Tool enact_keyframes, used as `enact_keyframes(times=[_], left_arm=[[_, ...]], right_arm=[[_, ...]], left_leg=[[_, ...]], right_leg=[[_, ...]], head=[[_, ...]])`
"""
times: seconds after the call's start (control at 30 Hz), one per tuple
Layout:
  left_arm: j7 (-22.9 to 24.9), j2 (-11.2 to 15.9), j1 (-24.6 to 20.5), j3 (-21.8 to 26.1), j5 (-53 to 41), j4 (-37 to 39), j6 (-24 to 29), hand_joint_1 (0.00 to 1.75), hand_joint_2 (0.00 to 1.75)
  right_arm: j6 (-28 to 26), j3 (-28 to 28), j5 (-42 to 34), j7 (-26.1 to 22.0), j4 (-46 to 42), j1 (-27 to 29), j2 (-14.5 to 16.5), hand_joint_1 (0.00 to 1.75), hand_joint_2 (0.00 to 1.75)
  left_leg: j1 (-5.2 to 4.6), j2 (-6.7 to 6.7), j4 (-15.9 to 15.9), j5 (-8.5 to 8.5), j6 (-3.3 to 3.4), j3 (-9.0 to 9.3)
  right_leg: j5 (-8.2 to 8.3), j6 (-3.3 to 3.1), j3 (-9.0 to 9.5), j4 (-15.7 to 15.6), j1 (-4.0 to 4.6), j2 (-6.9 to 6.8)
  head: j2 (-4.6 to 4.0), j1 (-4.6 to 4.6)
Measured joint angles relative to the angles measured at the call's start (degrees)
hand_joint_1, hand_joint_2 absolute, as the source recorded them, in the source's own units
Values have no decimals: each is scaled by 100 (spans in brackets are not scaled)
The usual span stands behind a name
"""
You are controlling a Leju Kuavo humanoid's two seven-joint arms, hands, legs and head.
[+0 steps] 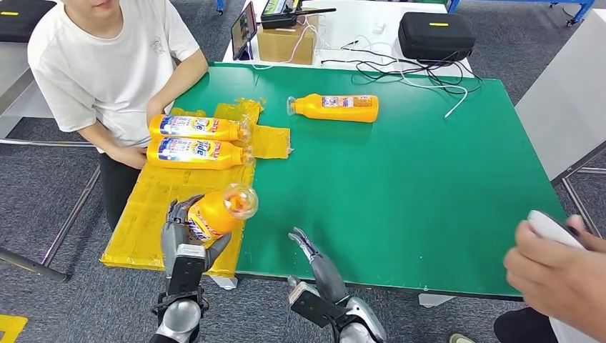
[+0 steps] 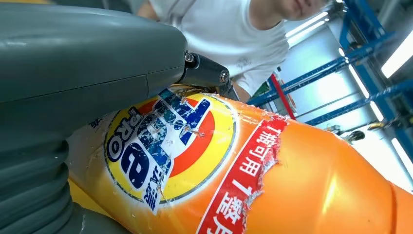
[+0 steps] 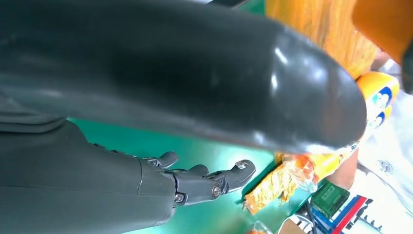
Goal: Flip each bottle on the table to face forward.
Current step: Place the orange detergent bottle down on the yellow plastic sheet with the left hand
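Note:
My left hand [image 1: 187, 239] grips an orange detergent bottle [image 1: 214, 211] lifted over the yellow mat [image 1: 154, 214], its clear cap tilted up toward the table's middle. The left wrist view shows that bottle's torn label [image 2: 165, 146] close up. Two more orange bottles [image 1: 194, 128] [image 1: 196, 152] lie side by side on the mat with blue labels up, a person's hands at their bases. Another orange bottle [image 1: 334, 107] lies alone farther back on the green table [image 1: 400, 186]. My right hand [image 1: 314, 257] hovers open over the table's near edge, holding nothing; its fingers [image 3: 204, 178] are spread.
A person in a white shirt [image 1: 107, 64] stands at the table's left side. Another person's hand [image 1: 557, 271] holds a white device at the near right. A cardboard box [image 1: 286, 43], black case [image 1: 436, 34] and cables lie beyond the far edge.

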Motion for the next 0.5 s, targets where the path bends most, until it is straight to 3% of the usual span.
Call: enact_keyframes(times=[0.37, 0.4, 0.5], left_arm=[[1423, 263, -1252, 513, -3406, 2254, 20, 175, 175], [1506, 278, -1379, 513, -3537, 2473, -8, 147, 175], [1644, 312, -1693, 498, -3742, 3005, -168, 16, 175]], right_arm=[[308, -110, 33, -205, 96, -185, 159, 0, 0], [319, -109, 46, -222, 120, -213, 184, 0, 0], [333, -107, 72, -268, 186, -276, 233, 0, 0]], left_leg=[[2, -2, 0, 7, -4, 3], [1, -2, 0, 7, -4, 5], [1, -4, -1, 7, -4, 13]], right_leg=[[2, 0, 8, 4, 0, 0], [2, 1, 10, 4, 0, 0], [2, 1, 19, 3, 0, -1]], head=[[-1, 1], [-1, 1], [-1, 1]])
